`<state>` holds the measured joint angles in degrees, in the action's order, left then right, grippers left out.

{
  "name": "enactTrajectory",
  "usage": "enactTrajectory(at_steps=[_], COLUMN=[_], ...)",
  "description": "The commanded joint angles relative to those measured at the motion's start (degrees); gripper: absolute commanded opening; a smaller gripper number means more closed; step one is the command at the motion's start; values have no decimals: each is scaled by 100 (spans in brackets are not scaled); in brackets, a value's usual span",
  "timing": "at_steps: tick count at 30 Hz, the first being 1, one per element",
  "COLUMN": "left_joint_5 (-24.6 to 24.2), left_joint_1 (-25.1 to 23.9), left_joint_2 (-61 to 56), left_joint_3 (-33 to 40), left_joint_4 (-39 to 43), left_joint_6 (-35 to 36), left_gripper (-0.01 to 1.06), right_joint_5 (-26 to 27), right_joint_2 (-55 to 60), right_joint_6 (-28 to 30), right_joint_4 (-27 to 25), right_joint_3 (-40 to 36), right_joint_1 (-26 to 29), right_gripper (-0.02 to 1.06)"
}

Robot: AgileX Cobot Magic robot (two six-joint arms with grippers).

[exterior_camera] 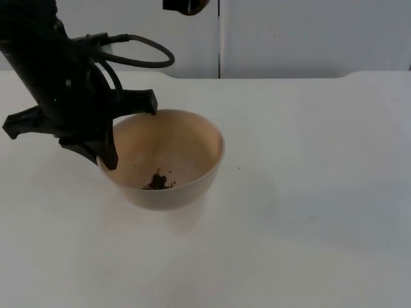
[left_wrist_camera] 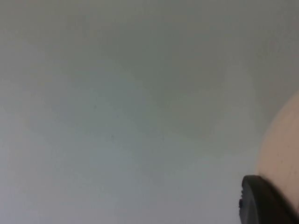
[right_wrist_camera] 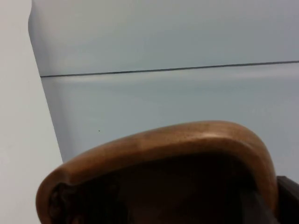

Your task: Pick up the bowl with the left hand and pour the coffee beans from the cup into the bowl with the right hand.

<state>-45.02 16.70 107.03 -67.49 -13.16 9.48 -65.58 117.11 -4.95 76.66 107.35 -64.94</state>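
Observation:
My left gripper (exterior_camera: 108, 154) is shut on the left rim of the beige bowl (exterior_camera: 168, 154) and holds it tilted just above the white table. A small heap of dark coffee beans (exterior_camera: 158, 181) lies at the bowl's bottom. In the left wrist view a black fingertip (left_wrist_camera: 261, 201) presses against the bowl's pale wall (left_wrist_camera: 285, 144). High above the bowl, by the partition wall, my right gripper (exterior_camera: 183, 5) holds the brown wooden cup (exterior_camera: 194, 6). In the right wrist view the cup (right_wrist_camera: 163, 149) lies on its side, its dark inside facing the camera.
The white table (exterior_camera: 308, 192) spreads wide to the right of and in front of the bowl. The grey partition wall (exterior_camera: 289, 32) closes off the far edge, with a vertical seam in it just right of the cup.

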Motion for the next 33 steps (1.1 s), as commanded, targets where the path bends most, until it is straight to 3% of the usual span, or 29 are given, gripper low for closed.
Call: enactTrajectory(at_steps=[1, 33], left_joint_5=[37, 35], left_joint_1=[-16, -16], left_joint_2=[-5, -5], left_joint_3=[-15, -15], left_joint_4=[-50, -72], left_joint_6=[44, 44], left_gripper=[0, 0], right_joint_5=[-8, 112], right_joint_2=[-34, -34], right_joint_6=[48, 234], right_joint_4=[144, 253], right_joint_3=[4, 4], right_joint_1=[-46, -152], right_gripper=[0, 0])
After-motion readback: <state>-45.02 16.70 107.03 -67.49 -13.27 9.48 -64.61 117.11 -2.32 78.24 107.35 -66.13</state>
